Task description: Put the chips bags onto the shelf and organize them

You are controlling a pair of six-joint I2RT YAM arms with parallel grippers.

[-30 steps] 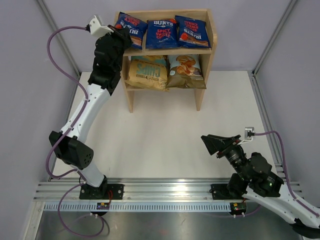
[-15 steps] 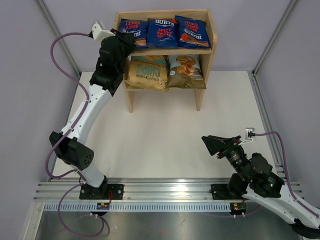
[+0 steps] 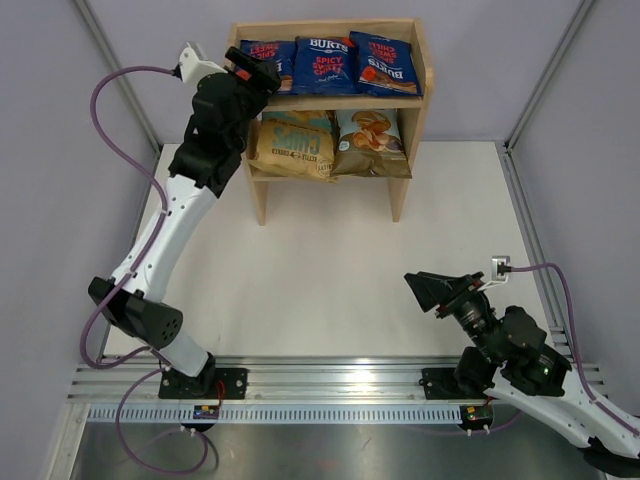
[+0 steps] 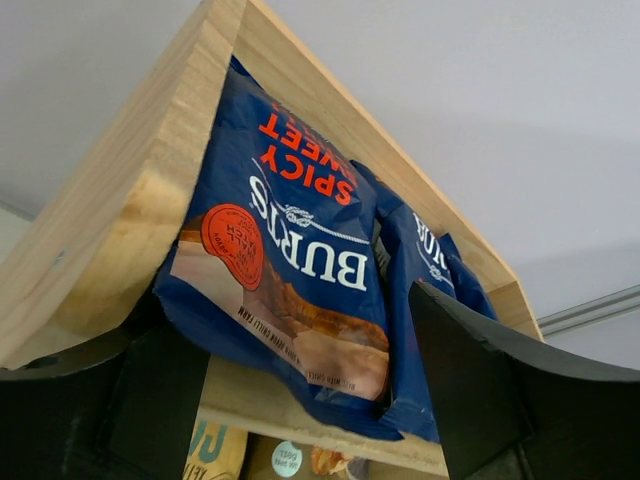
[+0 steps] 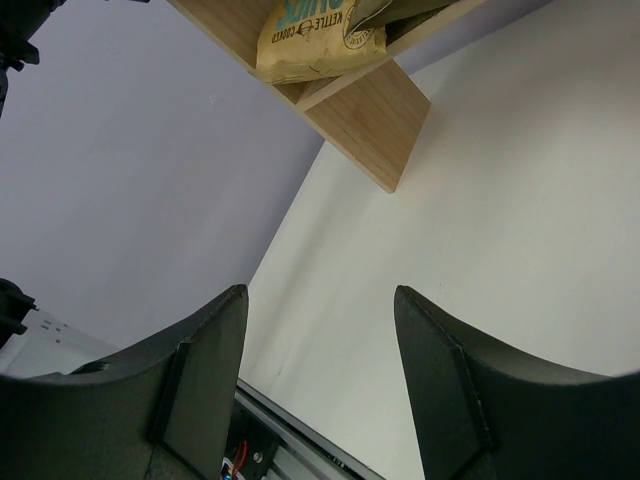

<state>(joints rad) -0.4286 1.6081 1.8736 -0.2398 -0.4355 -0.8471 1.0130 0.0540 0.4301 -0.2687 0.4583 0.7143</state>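
The wooden shelf point(image 3: 419, 90) stands at the back of the table. Three dark-blue Burts chips bags lie side by side on its top tier: left point(image 3: 268, 50), middle point(image 3: 325, 63), right point(image 3: 387, 62). Below lie the tan-and-teal bag point(image 3: 293, 145) and the cassava bag point(image 3: 370, 140). My left gripper point(image 3: 256, 70) is open at the top tier's left front. In the left wrist view its fingers stand wide on either side of the left Burts bag point(image 4: 290, 250), whose near edge overhangs the shelf rim point(image 4: 130, 190). My right gripper point(image 3: 430, 290) is open and empty, low at the right.
The shelf's side panel point(image 5: 365, 120) and the tan bag point(image 5: 320, 35) show above my right gripper point(image 5: 320, 292). Grey walls enclose the white table point(image 3: 330, 260) on three sides. An aluminium rail point(image 3: 330, 385) with both arm bases runs along the near edge.
My left gripper has gone from shut to open, letting go of the left Burts bag, which now rests straighter on the top tier. The right arm has not moved.
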